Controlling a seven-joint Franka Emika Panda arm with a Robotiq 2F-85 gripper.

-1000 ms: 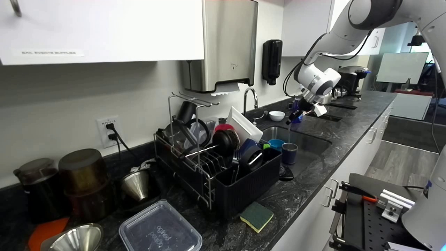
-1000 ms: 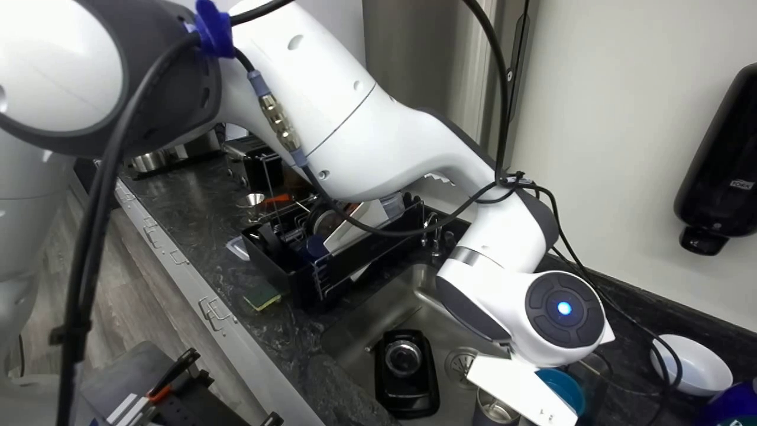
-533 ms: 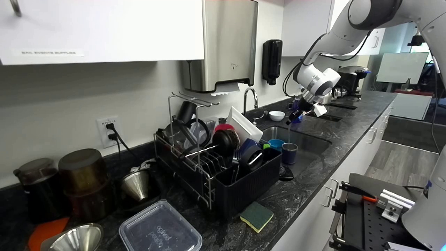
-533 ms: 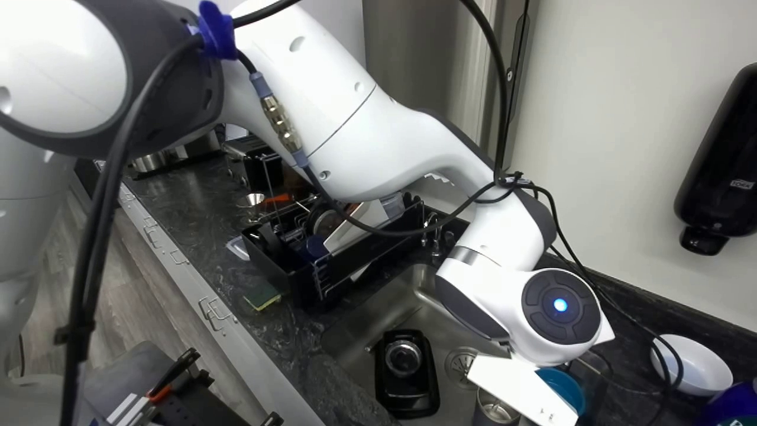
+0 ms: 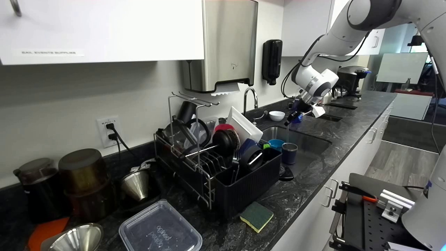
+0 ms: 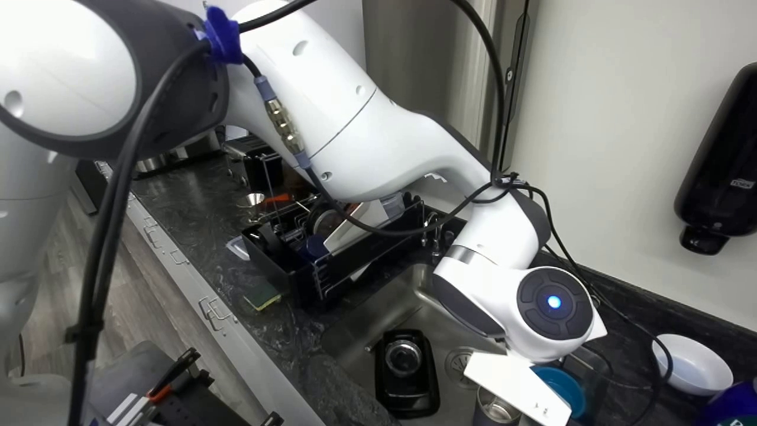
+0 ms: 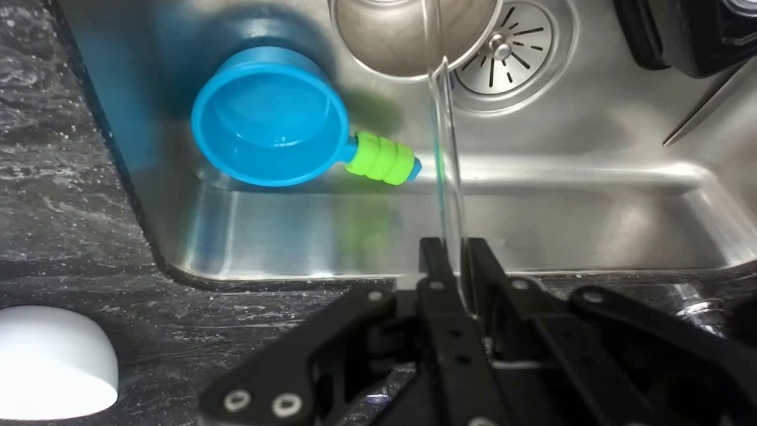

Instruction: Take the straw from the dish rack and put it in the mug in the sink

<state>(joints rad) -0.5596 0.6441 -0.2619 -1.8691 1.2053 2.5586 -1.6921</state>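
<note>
Over the sink (image 7: 591, 225), holds a clear straw (image 7: 449, 177) in the gripper (image 7: 454, 251), pinched narrow around it. Points the straw down, close to upright in an exterior view, toward the mouth of a dark blue mug (image 5: 289, 155) standing in the sink. Impossible to tell from these angles whether short of the rim or just inside. Overlooks a blue scoop (image 7: 269, 118) with a ribbed green handle (image 7: 381, 158) near the mug and, across the round drain (image 7: 502, 50), a black tray (image 6: 414, 408) bearing a round glassy piece (image 6: 404, 358). Hangs clear of the dish rack (image 5: 245, 191), packed tight, with a tilted white dish (image 5: 243, 123), a fork (image 5: 236, 162) and a black cup (image 5: 251, 157) among the load. Shares the table (image 7: 59, 195) with a white bowl (image 7: 53, 367) near the sink's edge, a green-and-yellow sponge (image 5: 257, 216) lying just beside the dish rack and a clear lidded container (image 5: 160, 226) near it. Has a curved metal faucet (image 5: 245, 104) at the back of the sink, with a black soap dispenser (image 5: 271, 61) and a steel paper towel dispenser (image 5: 230, 42) mounted on the wall (image 6: 603, 148) above.
</note>
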